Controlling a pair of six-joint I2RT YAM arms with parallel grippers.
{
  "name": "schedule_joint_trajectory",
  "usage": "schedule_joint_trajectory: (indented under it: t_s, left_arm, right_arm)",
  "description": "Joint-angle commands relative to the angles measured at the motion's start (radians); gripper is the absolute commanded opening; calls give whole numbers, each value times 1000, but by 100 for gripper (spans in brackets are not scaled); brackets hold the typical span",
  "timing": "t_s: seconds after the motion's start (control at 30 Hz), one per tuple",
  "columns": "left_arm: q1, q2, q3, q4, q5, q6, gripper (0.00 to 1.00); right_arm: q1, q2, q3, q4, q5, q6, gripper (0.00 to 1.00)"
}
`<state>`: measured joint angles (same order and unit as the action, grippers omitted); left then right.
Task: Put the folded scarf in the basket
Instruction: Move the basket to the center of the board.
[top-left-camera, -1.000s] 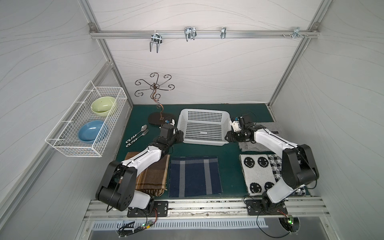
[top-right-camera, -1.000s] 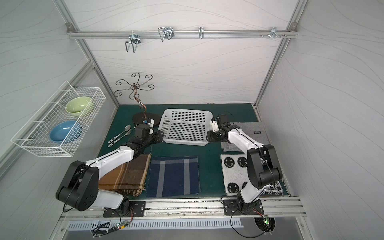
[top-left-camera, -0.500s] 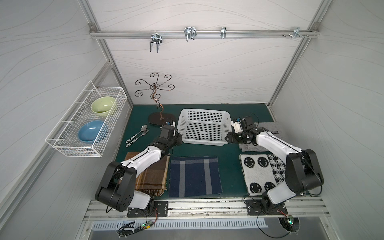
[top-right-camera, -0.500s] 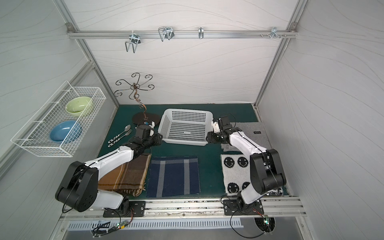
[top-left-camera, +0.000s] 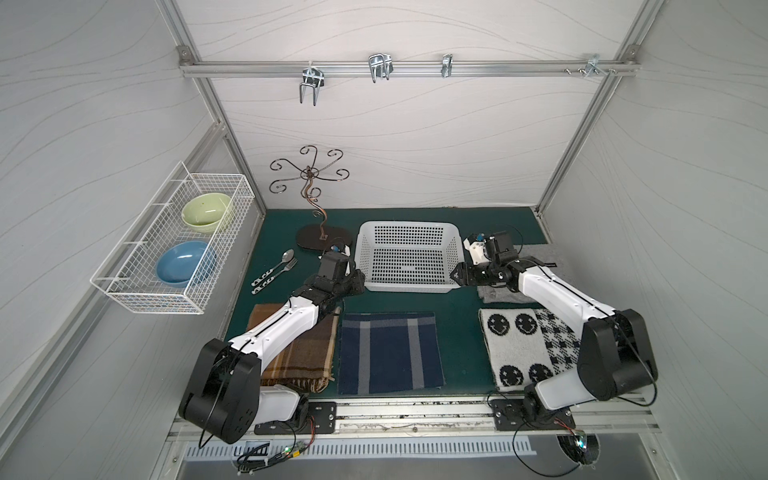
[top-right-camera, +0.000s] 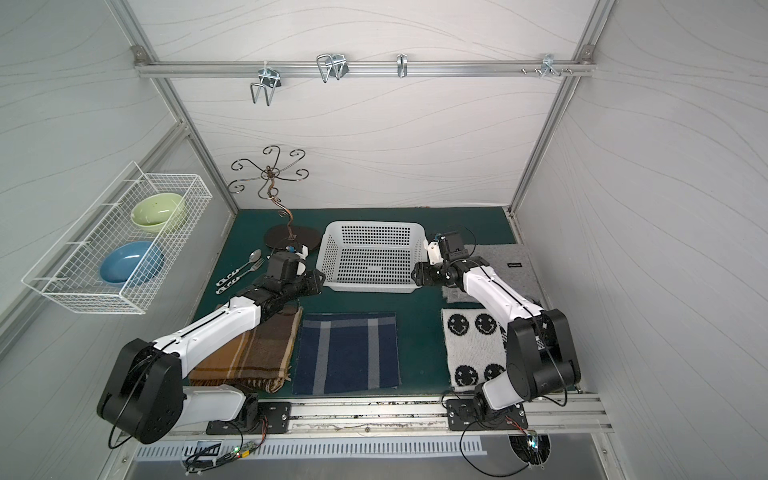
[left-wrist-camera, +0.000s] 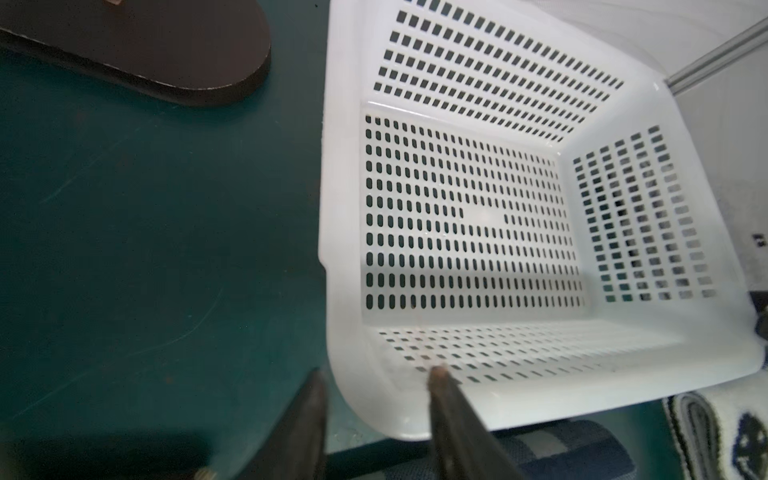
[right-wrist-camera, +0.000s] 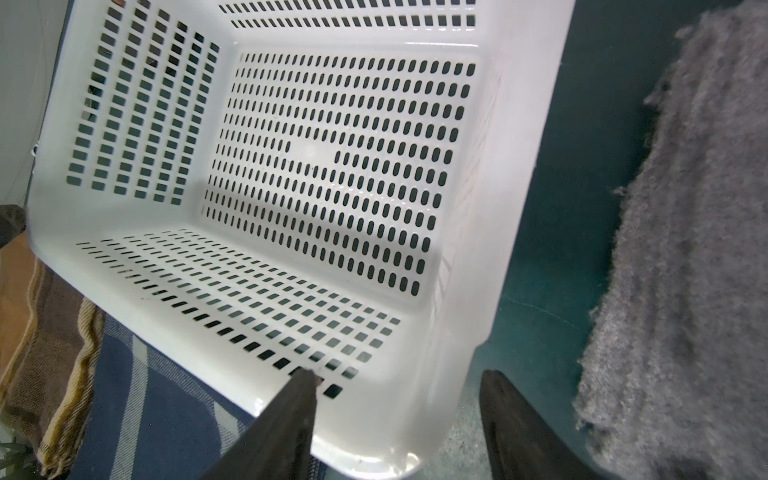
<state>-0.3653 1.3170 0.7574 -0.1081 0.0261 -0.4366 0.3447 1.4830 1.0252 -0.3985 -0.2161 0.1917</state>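
On the green desk (top-left-camera: 457, 232), holdings by descending size:

- wire rack (top-left-camera: 124, 270): on the wall left of the desk, holding a green bowl (top-left-camera: 206, 210) and a blue bowl (top-left-camera: 185, 266).
- basket (top-left-camera: 407, 266): white, perforated, upright at back centre, empty. It sits much where it did a second ago, with a slight shift at most.
- navy checked scarf (top-left-camera: 388, 353): folded flat, just in front of the basket and apart from it. By position it is the likeliest piece to load, and it is untouched.
- other folded cloths: brown plaid scarf (top-left-camera: 303, 357) near-left, smiley-pattern scarf (top-left-camera: 515, 345) near-right, grey felt cloth (top-right-camera: 507, 253) beside the basket's right wall. Which cloth the task means cannot be told for certain.
- scrollwork stand (top-left-camera: 323, 239): by the basket's far-left corner, with a spoon and fork (top-left-camera: 276, 268) further left.
- left claw (left-wrist-camera: 376, 372): jaws parted, astride the basket's near-left corner rim, one finger over the inner wall and one outside. Nothing is pinched.
- right claw (right-wrist-camera: 401, 374): jaws wide apart, astride the near-right corner rim, holding nothing.

Change noted: both claws have kept to these corners over the last second, and the left has drawn slightly frontward. The basket looks positioned and let go. Loading has not begun, and a scarf must be lifted next.
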Motion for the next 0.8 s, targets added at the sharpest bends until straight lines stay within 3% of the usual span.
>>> schedule_joint_trajectory:
  t_s: [0.0, 0.2, 0.47, 0.63, 0.77]
  left_arm:
    - [-5, -23, 17, -45, -37, 13, 57]
    - [-5, -189, -34, -126, -43, -53, 63]
    - [-44, -431, -197, -265, 43, -255, 64]
    - [-68, -562, -285, -331, 34, -289, 64]
    - [-76, -632, -346, -375, 16, -300, 64]
  right_arm:
    - [-4, -97, -28, -22, 20, 11, 69]
    - [15, -302, -137, -89, -15, 127, 74]
    - [257, -588, -368, -169, 7, 273, 72]
    - [420, -638, -486, -121, 39, 386, 72]
    - [497, -569, -557, 30, 27, 464, 74]
